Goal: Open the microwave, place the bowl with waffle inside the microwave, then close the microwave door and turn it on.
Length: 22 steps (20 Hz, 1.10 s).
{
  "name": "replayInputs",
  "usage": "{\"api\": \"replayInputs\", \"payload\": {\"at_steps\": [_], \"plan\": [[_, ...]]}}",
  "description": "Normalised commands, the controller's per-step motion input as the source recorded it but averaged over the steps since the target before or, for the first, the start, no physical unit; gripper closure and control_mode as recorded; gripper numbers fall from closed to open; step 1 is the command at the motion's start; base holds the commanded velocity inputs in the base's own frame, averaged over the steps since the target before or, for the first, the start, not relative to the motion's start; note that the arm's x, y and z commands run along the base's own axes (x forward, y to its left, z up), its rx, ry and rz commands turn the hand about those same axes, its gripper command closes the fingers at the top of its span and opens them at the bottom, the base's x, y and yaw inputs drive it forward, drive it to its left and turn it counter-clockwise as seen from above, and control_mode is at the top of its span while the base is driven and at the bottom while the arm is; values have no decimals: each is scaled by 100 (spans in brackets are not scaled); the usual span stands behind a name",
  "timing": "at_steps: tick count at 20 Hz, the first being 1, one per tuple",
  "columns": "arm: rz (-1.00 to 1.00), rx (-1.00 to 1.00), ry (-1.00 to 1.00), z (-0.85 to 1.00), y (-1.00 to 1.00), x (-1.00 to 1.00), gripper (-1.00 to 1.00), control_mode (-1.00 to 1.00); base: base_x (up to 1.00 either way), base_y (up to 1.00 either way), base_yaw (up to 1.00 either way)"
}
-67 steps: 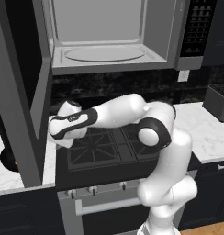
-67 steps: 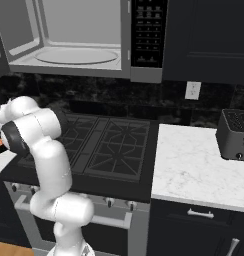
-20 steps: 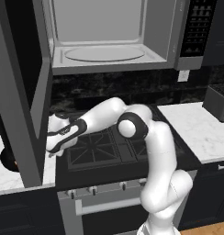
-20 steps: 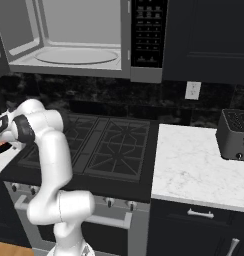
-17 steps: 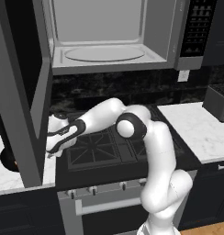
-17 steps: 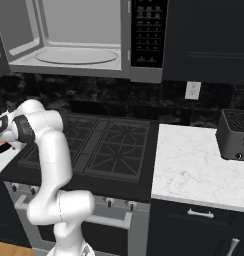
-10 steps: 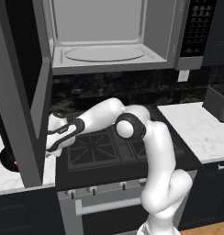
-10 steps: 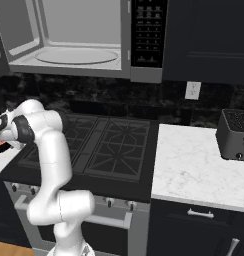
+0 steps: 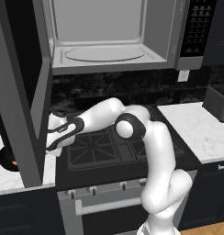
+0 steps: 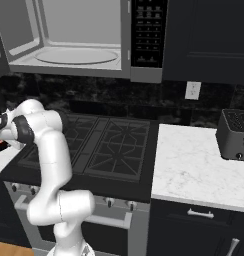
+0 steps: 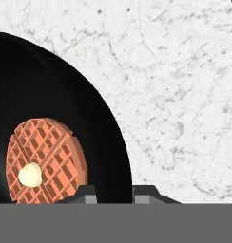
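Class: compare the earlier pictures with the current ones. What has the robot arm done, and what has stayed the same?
The arm swung left and reached down behind the open microwave door, bringing the gripper over the rim of the bowl with waffle, where its jaws are closing. The bowl sits on the counter; the microwave stays open and empty.

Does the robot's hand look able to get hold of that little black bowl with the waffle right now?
Probably yes. The hand is already at the rim of the bowl with waffle, one fingertip on each side of it, on the marble counter. Only the rim lies between them.
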Motion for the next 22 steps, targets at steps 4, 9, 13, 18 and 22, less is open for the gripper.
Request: {"api": "replayInputs", "payload": {"at_steps": [4, 9, 13, 18, 22], "plan": [[0, 0, 0, 1, -16, -17, 100, -100, 0, 0, 0], [-3, 0, 0, 24, -55, -56, 100, -100, 0, 0, 0], [-3, 0, 0, 42, -90, -61, 100, -100, 0, 0, 0], [-1, 0, 0, 61, -98, -48, 100, -100, 0, 0, 0], [0, 0, 0, 63, -100, -42, 100, -100, 0, 0, 0]]}}
